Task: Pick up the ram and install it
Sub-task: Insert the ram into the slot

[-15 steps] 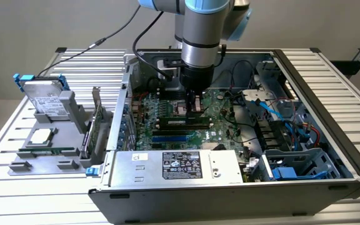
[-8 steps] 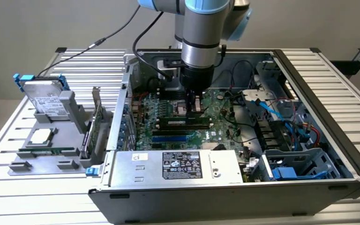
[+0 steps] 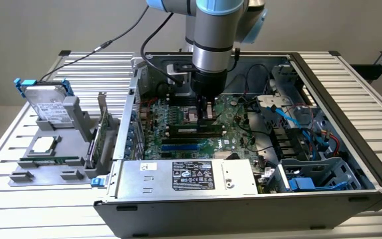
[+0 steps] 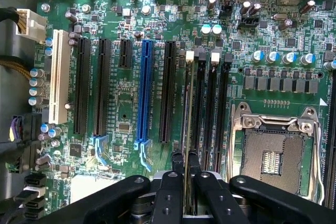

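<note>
In the exterior view, a hard drive [image 3: 48, 107] is seen at nine o'clock of the gripper [image 3: 206, 112], the power supply [image 3: 184, 174] at six. The ram [image 4: 187, 119] is clamped edge-on between the fingers [image 4: 169, 182], over black memory slots [image 4: 222, 114].

Silver-grey tubular arm [image 3: 211, 50], light-blue joint caps [image 3: 221, 6]; black claw [image 4: 185, 163], screws on finger links.

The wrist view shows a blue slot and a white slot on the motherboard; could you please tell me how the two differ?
The blue slot has a blue latch at one end; the white slot shows no such latch. The blue slot lies between black slots; the white slot ends the row, beside small capacitors. Both are long, narrow, empty and parallel.
</note>
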You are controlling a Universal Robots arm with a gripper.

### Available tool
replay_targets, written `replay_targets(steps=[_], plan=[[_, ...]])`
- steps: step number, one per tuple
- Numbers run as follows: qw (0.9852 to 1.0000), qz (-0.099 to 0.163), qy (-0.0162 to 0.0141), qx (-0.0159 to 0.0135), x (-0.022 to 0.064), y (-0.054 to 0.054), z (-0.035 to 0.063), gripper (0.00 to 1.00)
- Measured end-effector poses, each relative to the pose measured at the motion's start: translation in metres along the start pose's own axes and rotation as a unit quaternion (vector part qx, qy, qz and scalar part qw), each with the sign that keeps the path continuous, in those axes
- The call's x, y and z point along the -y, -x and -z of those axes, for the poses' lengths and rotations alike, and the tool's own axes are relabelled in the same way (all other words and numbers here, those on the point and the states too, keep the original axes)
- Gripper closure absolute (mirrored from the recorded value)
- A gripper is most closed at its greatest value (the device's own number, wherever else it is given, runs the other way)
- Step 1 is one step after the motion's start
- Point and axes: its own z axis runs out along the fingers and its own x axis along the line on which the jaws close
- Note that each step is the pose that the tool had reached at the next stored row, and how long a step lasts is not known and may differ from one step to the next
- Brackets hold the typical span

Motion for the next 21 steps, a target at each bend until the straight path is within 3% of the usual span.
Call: replay_targets(steps=[21], plan=[[1.0,-0.01,0.0013,0.0007,-0.0006,0.0005,-0.0036,0.85]])
